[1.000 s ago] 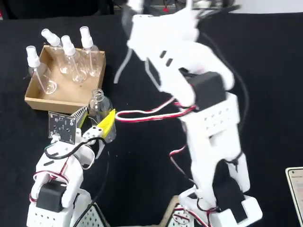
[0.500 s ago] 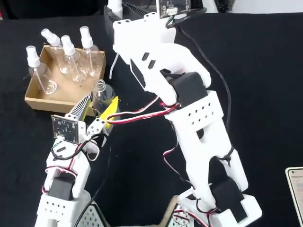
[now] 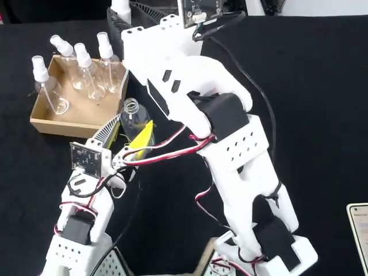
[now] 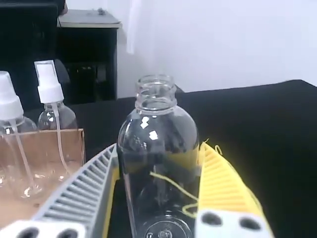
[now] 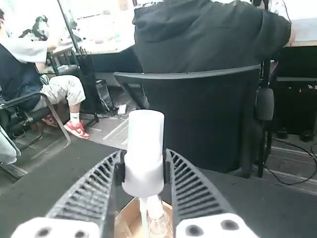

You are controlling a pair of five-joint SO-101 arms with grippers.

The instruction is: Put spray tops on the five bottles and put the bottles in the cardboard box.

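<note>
Uncapped bottle [image 3: 135,118] stands upright, pinched between the left gripper's [image 4: 158,148] grey and yellow fingers, just beside the cardboard box [image 3: 54,125], which holds four capped bottles [image 3: 86,72]. Spray top [image 5: 143,148] is clamped between the right gripper's [image 5: 143,157] fingers, near the desk's [image 3: 322,86] far edge.

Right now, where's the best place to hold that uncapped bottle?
Hold the bottle around its wide body, coming from the side, as the left gripper does: it stands upright, and its narrow threaded neck must stay free for the spray top.
</note>
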